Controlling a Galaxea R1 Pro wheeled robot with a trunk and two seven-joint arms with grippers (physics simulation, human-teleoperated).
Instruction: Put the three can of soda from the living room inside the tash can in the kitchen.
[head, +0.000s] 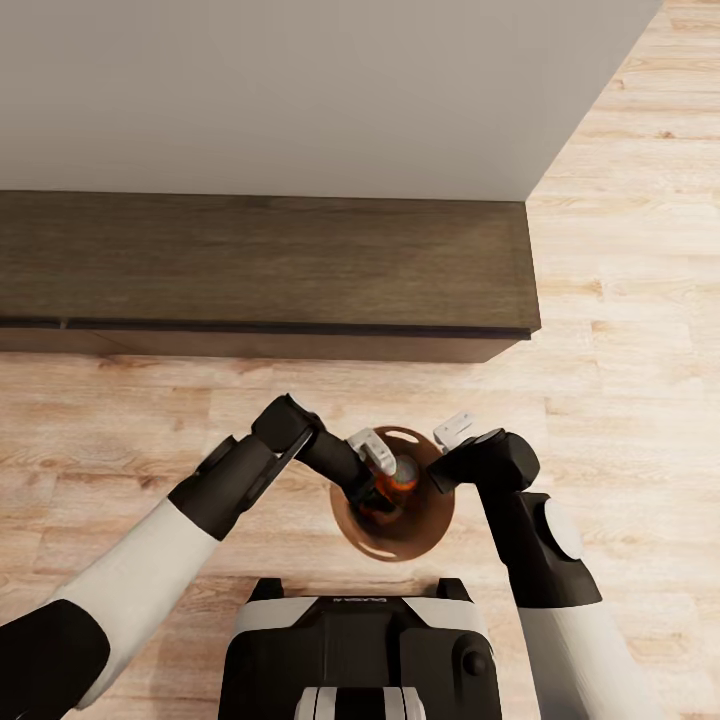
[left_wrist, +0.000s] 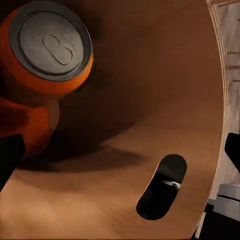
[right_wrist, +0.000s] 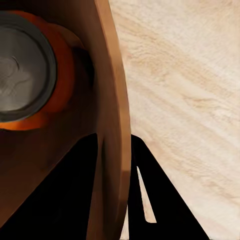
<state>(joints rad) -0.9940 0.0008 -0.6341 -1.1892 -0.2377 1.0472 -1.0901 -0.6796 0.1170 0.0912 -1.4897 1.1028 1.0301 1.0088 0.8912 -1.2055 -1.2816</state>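
Observation:
The trash can (head: 400, 550) hangs just in front of my base, its coppery inside facing up. My right gripper (head: 447, 470) is shut on its rim, with one finger (right_wrist: 60, 200) inside the bin wall (right_wrist: 112, 100) and one finger outside. An orange soda can (head: 404, 470) with a silver top lies inside the bin. In the left wrist view this can (left_wrist: 50, 45) rests on a second orange can (left_wrist: 30, 120). My left gripper (head: 385, 465) reaches into the bin just above them and stands open (left_wrist: 121, 155), holding nothing. The dark blue can is hidden.
A long dark low cabinet (head: 260, 265) runs along the grey wall (head: 300, 90) ahead of me. Light wood floor (head: 620, 300) stretches to the right past the cabinet's end. A slot handle cut-out (left_wrist: 160, 187) pierces the bin wall.

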